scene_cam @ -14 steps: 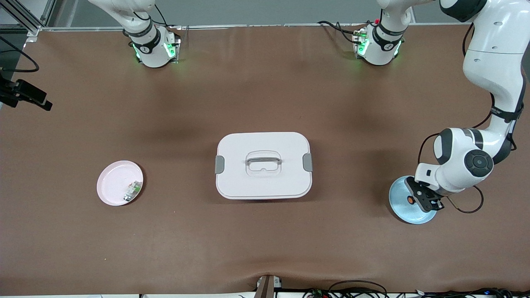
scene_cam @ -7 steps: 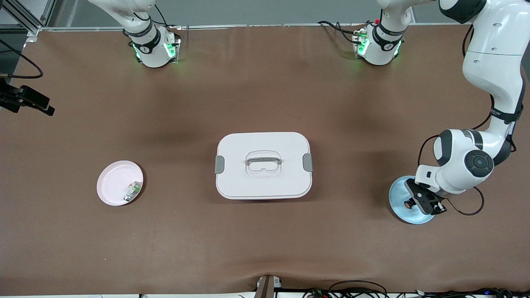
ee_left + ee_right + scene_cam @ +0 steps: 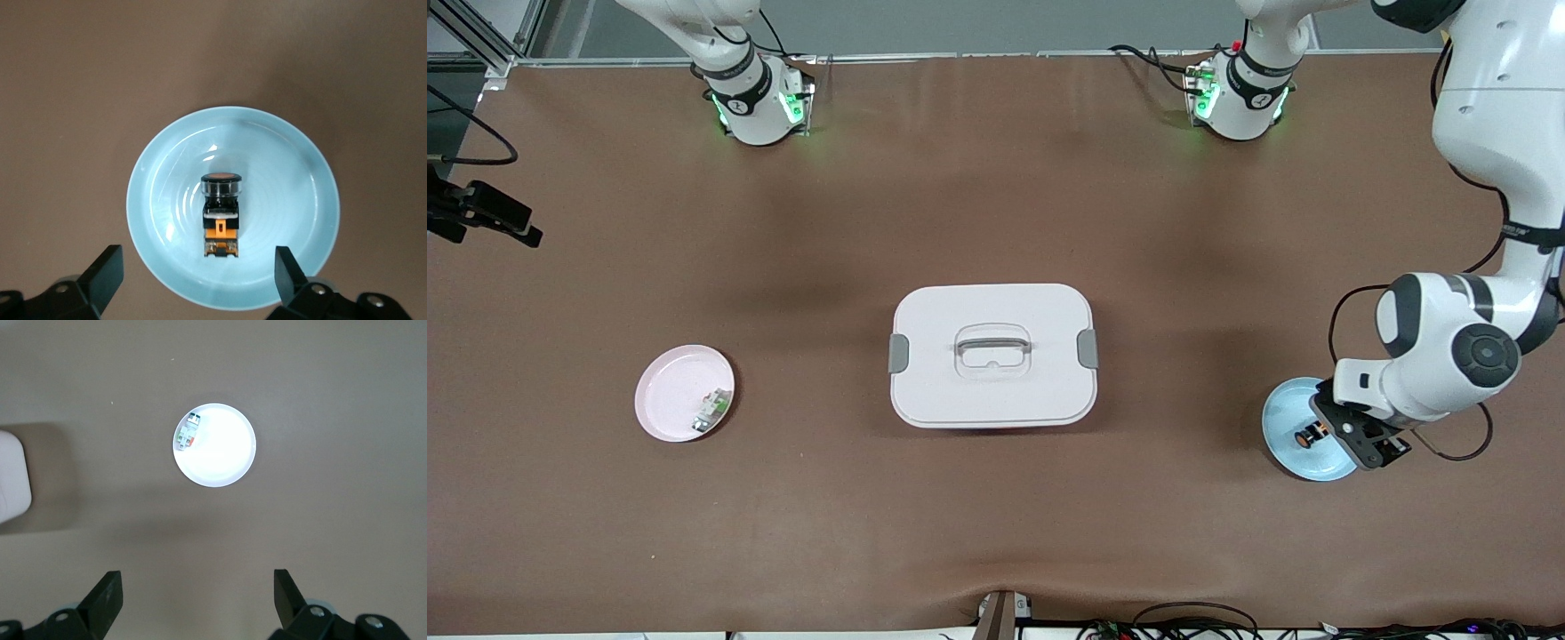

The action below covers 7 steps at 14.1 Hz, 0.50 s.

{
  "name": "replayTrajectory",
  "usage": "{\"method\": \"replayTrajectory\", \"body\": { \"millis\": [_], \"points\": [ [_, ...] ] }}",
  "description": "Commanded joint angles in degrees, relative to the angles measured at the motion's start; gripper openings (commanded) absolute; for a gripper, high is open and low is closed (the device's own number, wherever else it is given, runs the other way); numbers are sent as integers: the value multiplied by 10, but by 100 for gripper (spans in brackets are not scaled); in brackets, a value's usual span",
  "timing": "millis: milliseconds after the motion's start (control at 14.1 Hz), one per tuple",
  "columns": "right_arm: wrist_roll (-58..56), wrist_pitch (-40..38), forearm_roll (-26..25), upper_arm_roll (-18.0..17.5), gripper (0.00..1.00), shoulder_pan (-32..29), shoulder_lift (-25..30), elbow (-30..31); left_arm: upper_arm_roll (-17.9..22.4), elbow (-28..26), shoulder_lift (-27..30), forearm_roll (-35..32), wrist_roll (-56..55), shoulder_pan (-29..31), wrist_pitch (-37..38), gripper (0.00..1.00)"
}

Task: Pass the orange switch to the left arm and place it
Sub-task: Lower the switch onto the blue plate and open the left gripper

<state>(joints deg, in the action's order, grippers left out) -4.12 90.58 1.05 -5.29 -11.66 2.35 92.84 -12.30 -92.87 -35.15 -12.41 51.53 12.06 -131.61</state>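
Blue plate at the left arm's end of the table is carrying the orange switch, which is lying on its side, touched by neither finger. Over the plate the left gripper is hanging with its fingers spread wide and holding nothing, the switch sitting between and below them in the left wrist view. About level with the plate, in mid-table, the box is standing closed. Toward the right arm's end, the pink plate is holding a small green-and-white part. The right gripper is waiting high above that plate, fingers spread and empty. One risk: the cylindrical switch may roll on the smooth plate if a finger or the cable near the rim nudges it. Another: a low, straight carry between the plates would strike the box.
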Motion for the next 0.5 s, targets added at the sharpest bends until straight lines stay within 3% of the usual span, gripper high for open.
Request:
{"method": "replayTrajectory", "body": {
  "millis": [0, 425],
  "points": [
    [-27, -4, 10, -3, 100, -19, -11, -12, -4, 1, 35, 46, -32, 5, 43, 100],
    [7, -2, 12, -3, 100, -17, -12, -17, -7, 13, 75, 69, -163, 0, 112, 100]
  ]
}}
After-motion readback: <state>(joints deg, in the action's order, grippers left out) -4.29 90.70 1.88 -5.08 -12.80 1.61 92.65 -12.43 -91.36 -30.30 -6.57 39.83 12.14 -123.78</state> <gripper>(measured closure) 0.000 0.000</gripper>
